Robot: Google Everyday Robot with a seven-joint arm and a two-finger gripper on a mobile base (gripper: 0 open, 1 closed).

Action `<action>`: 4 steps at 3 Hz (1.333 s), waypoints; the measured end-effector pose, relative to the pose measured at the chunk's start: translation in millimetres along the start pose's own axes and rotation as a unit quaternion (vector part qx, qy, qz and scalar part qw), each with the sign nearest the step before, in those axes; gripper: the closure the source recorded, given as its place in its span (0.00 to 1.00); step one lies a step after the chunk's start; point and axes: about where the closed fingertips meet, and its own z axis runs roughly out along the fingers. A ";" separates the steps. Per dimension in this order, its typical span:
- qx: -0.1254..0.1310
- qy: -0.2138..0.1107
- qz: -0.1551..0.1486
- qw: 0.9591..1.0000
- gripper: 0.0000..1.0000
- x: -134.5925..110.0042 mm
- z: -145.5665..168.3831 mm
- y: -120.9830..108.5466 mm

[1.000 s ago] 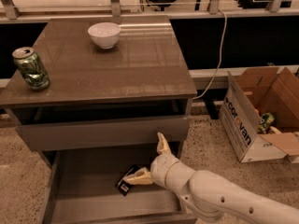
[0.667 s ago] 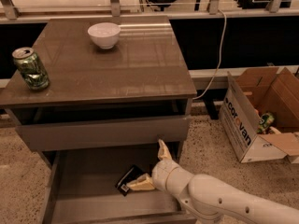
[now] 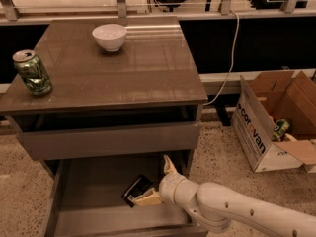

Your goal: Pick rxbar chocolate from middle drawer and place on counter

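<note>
The rxbar chocolate [image 3: 136, 188], a small flat black bar with pale print, lies tilted on the floor of the open middle drawer [image 3: 94, 189], right of its middle. My gripper [image 3: 159, 181] is inside the drawer, just right of the bar, and it is open. One pale finger [image 3: 148, 199] lies low against the bar's lower right edge. The other finger [image 3: 169, 164] points up by the drawer's right side. The bar is not held. The glossy brown counter [image 3: 148, 73] is above.
A green can [image 3: 32, 72] stands at the counter's left edge and a white bowl [image 3: 109, 36] at its back. The flat grey drawer front [image 3: 108, 139] juts out above the open drawer. An open cardboard box [image 3: 276, 122] sits on the floor to the right.
My gripper has sunk a little lower into the drawer, its lower finger now down beside the bar. The bar has not moved.
</note>
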 end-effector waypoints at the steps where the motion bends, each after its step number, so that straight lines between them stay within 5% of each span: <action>1: -0.007 0.015 0.003 1.000 0.00 23.1 25.8 3.8; 2: -0.012 0.052 -0.004 0.999 0.00 52.7 52.2 13.1; 4: -0.020 0.066 -0.011 0.998 0.00 58.3 67.4 20.1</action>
